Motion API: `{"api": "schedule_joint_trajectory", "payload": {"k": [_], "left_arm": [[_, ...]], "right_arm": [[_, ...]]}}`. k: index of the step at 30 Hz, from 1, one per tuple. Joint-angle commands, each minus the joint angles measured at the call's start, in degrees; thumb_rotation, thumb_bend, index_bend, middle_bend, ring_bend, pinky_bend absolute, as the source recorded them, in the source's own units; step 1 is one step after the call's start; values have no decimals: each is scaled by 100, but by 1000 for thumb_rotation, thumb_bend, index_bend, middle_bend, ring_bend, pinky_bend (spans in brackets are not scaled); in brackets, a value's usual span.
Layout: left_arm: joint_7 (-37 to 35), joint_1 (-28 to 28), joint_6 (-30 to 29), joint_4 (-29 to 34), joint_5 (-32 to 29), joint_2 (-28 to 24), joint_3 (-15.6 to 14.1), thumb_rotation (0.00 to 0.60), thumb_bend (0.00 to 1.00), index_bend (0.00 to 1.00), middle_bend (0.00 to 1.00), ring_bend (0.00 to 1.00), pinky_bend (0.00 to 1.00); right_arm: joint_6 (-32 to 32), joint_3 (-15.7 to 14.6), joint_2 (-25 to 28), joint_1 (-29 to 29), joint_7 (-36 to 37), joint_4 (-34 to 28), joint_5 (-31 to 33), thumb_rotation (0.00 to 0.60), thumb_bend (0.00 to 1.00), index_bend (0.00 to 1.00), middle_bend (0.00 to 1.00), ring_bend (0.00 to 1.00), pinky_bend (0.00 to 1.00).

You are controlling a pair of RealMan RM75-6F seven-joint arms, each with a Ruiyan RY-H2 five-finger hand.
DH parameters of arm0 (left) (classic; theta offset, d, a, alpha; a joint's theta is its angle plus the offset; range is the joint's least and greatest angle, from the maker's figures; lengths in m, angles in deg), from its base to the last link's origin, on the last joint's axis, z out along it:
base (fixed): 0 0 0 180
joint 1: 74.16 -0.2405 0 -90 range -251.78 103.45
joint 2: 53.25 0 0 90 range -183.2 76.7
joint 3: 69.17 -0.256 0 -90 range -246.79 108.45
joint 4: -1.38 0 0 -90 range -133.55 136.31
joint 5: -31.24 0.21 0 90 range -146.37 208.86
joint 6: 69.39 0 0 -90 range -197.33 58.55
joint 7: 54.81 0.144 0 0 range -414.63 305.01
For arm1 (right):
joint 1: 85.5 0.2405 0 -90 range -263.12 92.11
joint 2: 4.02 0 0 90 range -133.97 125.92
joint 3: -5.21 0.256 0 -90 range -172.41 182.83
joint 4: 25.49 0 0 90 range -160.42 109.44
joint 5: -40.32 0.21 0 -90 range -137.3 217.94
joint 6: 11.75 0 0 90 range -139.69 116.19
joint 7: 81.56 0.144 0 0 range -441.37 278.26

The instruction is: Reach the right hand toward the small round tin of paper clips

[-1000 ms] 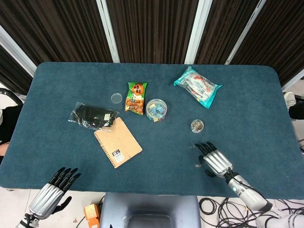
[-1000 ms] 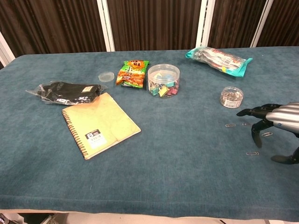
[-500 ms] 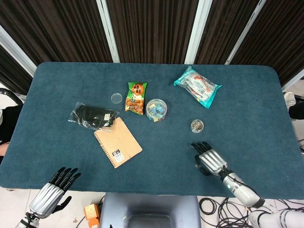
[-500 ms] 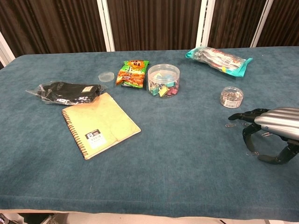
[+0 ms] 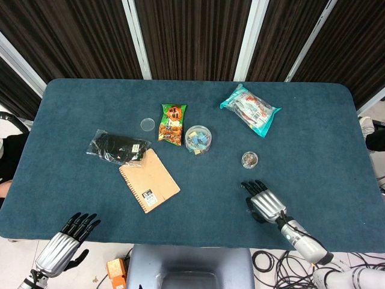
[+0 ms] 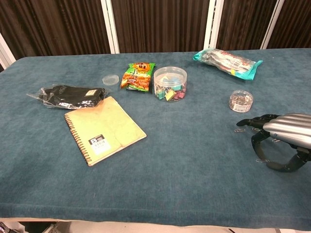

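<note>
Silver-backed right hand (image 5: pixel 264 201) with black fingers (image 6: pixel 256 121): since a second ago it has shifted a little leftward along the near right of the tabletop (image 5: pixel 313 132); between the half-second frame and now it has hardly moved. Tin and every other item lie as before.

Right hand, pose: palm down just above the cloth, fingers spread and curved downward, holding nothing. Loose paper clips (image 6: pixel 239 130) lie beside its fingertips. It sits near and slightly right of the tin, apart from it.

Left hand (image 5: pixel 60 244): off the near left edge of the tabletop, head view only, fingers apart, empty.

Small round tin of paper clips (image 5: pixel 249 159): clear, low, lidless as far as can be told, silvery clips inside; right of centre, just beyond the right hand.

Spiral notebook (image 5: pixel 148 180): tan cover, left of centre.
Black packet (image 5: pixel 118 147): clear wrap, left.
Clear tub of coloured clips (image 5: pixel 198 139): centre.
Snack bag (image 5: pixel 172 124): green and orange.
Round clear lid (image 5: pixel 147 124).
Teal packet (image 5: pixel 249 109): far right.
</note>
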Motion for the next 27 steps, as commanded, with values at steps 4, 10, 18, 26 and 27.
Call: {"api": "schedule_joint_trajectory", "payload": {"k": [4,10,18,26,27], "left_arm": [[-66,-7,-10,-46,13,-9,-7,600,391,0,0,0,0],[-141,-21,-47,-100,20,-15,0,600,391,0,0,0,0],[-190,-37,-65,-138,28,-26,-4,600,392,0,0,0,0],[-191,-34,-55,-139,26,-29,10,600,390,0,0,0,0],[-192,-32,-53,-135,24,-31,14,600,390,0,0,0,0]], "right_arm": [[-7,22,-55,-16,-24,37,14,600,328,571,0,0,0],[9,20,-89,-41,-37,50,-20,600,335,633,0,0,0],[22,48,-94,-59,-44,62,-27,600,406,664,1,0,0],[169,166,66,-58,136,-99,-115,600,466,673,9,0,0],[193,200,109,-53,176,-136,-117,600,468,675,10,0,0]]}}
